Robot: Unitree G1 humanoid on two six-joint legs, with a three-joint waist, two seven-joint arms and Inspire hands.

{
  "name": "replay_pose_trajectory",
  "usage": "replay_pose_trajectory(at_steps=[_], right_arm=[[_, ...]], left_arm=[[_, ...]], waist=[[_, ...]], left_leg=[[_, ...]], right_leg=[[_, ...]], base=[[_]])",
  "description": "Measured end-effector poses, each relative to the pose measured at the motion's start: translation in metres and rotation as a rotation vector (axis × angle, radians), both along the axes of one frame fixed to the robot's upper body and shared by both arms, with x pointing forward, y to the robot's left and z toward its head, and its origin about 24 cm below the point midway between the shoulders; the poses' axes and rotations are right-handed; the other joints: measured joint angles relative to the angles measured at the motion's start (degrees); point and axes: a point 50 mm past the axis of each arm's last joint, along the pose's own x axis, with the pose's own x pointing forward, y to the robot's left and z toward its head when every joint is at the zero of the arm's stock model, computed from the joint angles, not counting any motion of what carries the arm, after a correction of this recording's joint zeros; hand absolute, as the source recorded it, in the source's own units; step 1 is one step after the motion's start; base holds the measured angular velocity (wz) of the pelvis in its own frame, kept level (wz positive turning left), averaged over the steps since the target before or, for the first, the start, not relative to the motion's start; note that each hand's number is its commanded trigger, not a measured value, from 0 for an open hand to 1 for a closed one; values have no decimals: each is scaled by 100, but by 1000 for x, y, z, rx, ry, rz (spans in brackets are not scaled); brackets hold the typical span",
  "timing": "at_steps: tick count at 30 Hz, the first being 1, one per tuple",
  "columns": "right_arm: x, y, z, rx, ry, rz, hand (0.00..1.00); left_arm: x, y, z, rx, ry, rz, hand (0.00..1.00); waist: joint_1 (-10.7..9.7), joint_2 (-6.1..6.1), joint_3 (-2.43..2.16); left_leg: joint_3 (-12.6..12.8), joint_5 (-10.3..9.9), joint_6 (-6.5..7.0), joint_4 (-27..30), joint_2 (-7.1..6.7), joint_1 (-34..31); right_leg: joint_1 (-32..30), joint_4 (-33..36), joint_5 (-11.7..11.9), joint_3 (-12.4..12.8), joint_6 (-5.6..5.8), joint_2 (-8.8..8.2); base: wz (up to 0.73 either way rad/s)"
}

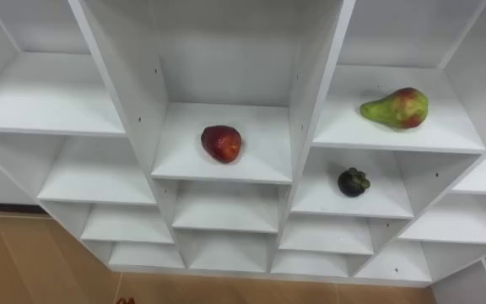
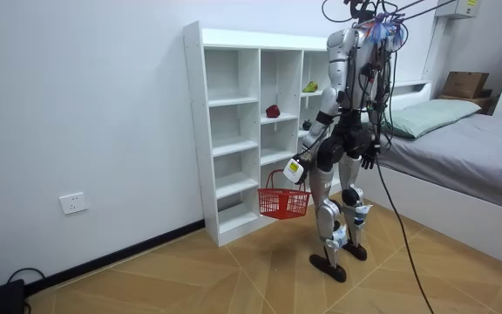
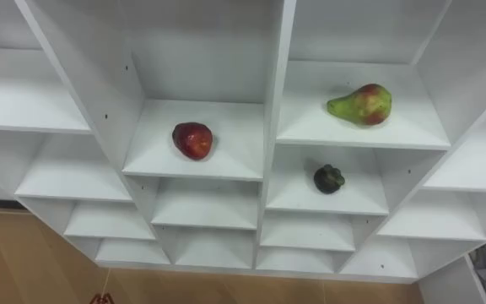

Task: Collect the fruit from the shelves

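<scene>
A white closet of open shelves point(image 1: 99, 76) stands right in front of me. On its middle shelf lies a red apple point(image 1: 221, 143). A green-red pear point(image 1: 395, 108) rests on the shelf to the right. One shelf below the pear sits a small dark round fruit point(image 1: 353, 181). In the room view my left hand point(image 2: 295, 169) hangs low at my side, shut on the handle of a red wire basket point(image 2: 284, 202). My right hand point(image 2: 369, 160) hangs by my hip. The apple point(image 2: 273, 111) and pear point(image 2: 309, 86) are at about chest height.
The other shelves hold nothing. A bed point(image 2: 469, 144) with a pillow stands close beside me on the room view's right, with a cardboard box point(image 2: 465, 84) beyond it. Wooden floor point(image 2: 190, 279) lies open on the room view's left.
</scene>
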Motion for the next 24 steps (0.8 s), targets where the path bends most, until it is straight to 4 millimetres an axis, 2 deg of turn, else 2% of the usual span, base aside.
replay_pose_trajectory(at_steps=[10,16,24], right_arm=[[-1,1,0,18,-5,-27,0],[-1,1,0,6,-7,-39,0],[14,0,2,-38,-90,-61,0]], left_arm=[[-1,0,0,-1,0,9,100],[-1,-1,0,16,4,-1,100],[0,-2,0,38,-10,-16,100]], waist=[[5,-9,19],[-14,6,-19],[-6,13,13]], left_leg=[[87,0,0,1,24,-2],[91,0,0,0,35,-19],[112,0,0,-10,52,38]], right_leg=[[-16,-34,21,24,-8,18],[15,-90,76,18,-6,34],[85,-94,87,41,-16,54]], base=[[0],[0],[-1]])
